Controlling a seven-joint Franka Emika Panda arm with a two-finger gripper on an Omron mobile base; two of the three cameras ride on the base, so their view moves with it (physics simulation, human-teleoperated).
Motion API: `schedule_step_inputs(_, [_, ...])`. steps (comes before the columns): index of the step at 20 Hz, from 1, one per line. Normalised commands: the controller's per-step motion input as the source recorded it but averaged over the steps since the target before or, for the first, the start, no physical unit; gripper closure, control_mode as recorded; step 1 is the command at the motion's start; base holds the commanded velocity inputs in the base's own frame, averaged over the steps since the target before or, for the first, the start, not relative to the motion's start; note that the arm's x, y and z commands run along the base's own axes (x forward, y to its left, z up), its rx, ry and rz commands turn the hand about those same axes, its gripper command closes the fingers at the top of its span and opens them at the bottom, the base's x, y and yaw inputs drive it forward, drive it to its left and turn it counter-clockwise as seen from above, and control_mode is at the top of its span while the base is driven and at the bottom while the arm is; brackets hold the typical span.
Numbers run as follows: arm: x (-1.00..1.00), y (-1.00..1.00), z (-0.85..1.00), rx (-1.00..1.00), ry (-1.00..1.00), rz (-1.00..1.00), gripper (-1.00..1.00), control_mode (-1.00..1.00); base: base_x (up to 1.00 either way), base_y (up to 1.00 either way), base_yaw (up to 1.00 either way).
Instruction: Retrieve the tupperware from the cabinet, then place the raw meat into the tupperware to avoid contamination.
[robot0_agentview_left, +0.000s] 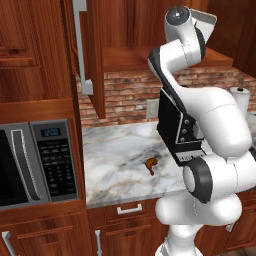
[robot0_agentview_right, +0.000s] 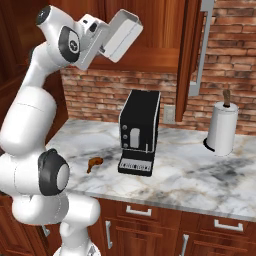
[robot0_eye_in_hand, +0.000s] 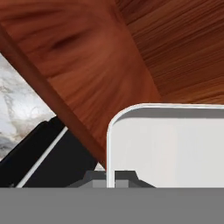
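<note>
**Right base view: white container held up at the cabinet shelf**

Nearest the base, the marble counter (robot0_agentview_right: 200, 175) carries the small reddish-brown piece of raw meat (robot0_agentview_right: 94, 162), lying loose toward the counter's left front, just left of the black coffee machine (robot0_agentview_right: 139, 132). In the left base view the same meat (robot0_agentview_left: 151, 164) sits on the counter (robot0_agentview_left: 115, 160) to the left of the machine (robot0_agentview_left: 176, 130). A paper towel roll (robot0_agentview_right: 221, 128) stands well to the right, near the brick wall (robot0_agentview_right: 100, 92).

Higher up, the arm reaches toward the open upper cabinet (robot0_agentview_right: 150, 30). The gripper (robot0_agentview_right: 104, 44) is closed tight on the rim of the tupperware (robot0_agentview_right: 122, 34), which hangs tilted in the air in front of the cabinet's bottom shelf, above the coffee machine. In the hand view the tupperware (robot0_eye_in_hand: 170, 144) has its rounded rim pinched between the fingertips (robot0_eye_in_hand: 94, 178), with the wood of the cabinet behind it. The cabinet door (robot0_agentview_right: 192, 55) stands swung open to the right, its silver bar handle (robot0_agentview_right: 202, 45) upright.
</note>
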Motion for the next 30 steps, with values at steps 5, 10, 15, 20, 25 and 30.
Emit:
schedule_step_inputs(5, [-0.72,0.05,0.0,0.0,0.03,0.0,1.0,-1.0,0.0,0.0,0.0])
schedule_step_inputs(10, [-0.81,0.13,0.0,0.0,0.04,0.05,1.0,-1.0,0.0,0.0,0.0])
schedule_step_inputs(15, [-0.77,0.12,-0.08,0.0,0.03,0.11,1.0,-1.0,0.0,0.0,0.0])
schedule_step_inputs(20, [-0.45,0.15,-0.32,0.0,0.08,0.08,1.0,-1.0,0.0,0.0,0.0])
schedule_step_inputs(25, [-0.33,0.24,-0.34,0.0,0.08,0.09,1.0,-1.0,0.0,0.0,0.0])
schedule_step_inputs(30, [-0.58,0.35,-0.27,0.0,0.03,0.07,1.0,-1.0,0.0,0.0,0.0])
